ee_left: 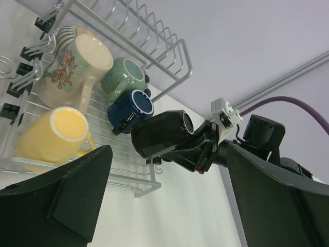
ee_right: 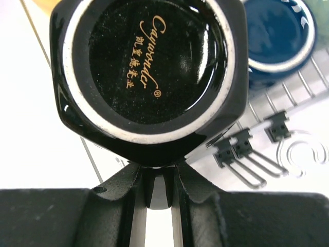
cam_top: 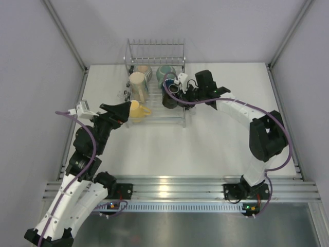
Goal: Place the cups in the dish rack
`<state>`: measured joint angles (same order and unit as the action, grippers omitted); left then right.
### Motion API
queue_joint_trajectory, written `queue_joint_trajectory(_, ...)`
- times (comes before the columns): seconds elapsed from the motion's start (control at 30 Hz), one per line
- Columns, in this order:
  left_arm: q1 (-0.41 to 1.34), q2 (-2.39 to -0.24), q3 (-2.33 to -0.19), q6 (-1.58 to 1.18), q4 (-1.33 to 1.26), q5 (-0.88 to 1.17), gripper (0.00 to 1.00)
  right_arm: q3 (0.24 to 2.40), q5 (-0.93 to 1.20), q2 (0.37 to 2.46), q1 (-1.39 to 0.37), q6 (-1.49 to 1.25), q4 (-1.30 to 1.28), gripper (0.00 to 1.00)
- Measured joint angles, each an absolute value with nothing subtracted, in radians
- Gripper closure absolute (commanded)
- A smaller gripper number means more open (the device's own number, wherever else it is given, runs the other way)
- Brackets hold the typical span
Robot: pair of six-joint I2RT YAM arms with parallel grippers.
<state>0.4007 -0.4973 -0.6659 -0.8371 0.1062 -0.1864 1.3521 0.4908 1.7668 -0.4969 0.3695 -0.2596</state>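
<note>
**White bench, grey walls: black cup held at the rack**

White bench [cam_top: 216, 139] is enclosed by grey walls [cam_top: 31, 62]. The rack [cam_top: 154, 51] is set at the middle of the far edge. Five cups are seen in it from the left wrist: cream cup [ee_left: 72, 69], yellow cup [ee_left: 51, 136], teal cup [ee_left: 123, 76], blue cup [ee_left: 131, 108], and a ribbed cup [ee_left: 69, 33] mostly hidden behind the cream one. From above, the blue cup can only partly be made out.

The black cup [ee_right: 149, 62] is clamped by the right gripper [cam_top: 181, 91] over the rack's right half, beside the blue cup. Its base is turned to the right wrist camera, and the gripped part is hidden beneath it. Whether it touches the wires cannot be told.

The left gripper [cam_top: 123, 109] is held wide apart and empty at the rack's near-left corner, partly covering the yellow cup from above.
</note>
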Motion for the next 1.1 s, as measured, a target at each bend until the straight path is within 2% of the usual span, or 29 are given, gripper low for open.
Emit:
queue_joint_trajectory(0.33,0.400,-0.498,-0.666,-0.815,0.133,-0.215,0.02,1.403,0.436,1.837,-0.601,0.514,-0.278,1.00)
queue_joint_trajectory(0.7,0.400,-0.498,-0.666,-0.816,0.137,-0.226,0.02,1.408,0.357,1.893,-0.611,0.570,-0.318,1.00)
queue_joint_trajectory(0.93,0.401,-0.505,-0.666,-0.817,0.136,-0.225,0.02,1.407,0.355,1.894,-0.612,0.590,-0.334,0.77)
queue_joint_trajectory(1.03,0.401,-0.511,-0.666,-0.817,0.136,-0.225,0.02,1.407,0.360,1.895,-0.612,0.588,-0.329,0.69)
queue_joint_trajectory(1.1,0.401,-0.514,-0.666,-0.817,0.136,-0.225,0.02,1.409,0.364,1.895,-0.612,0.587,-0.321,0.68)
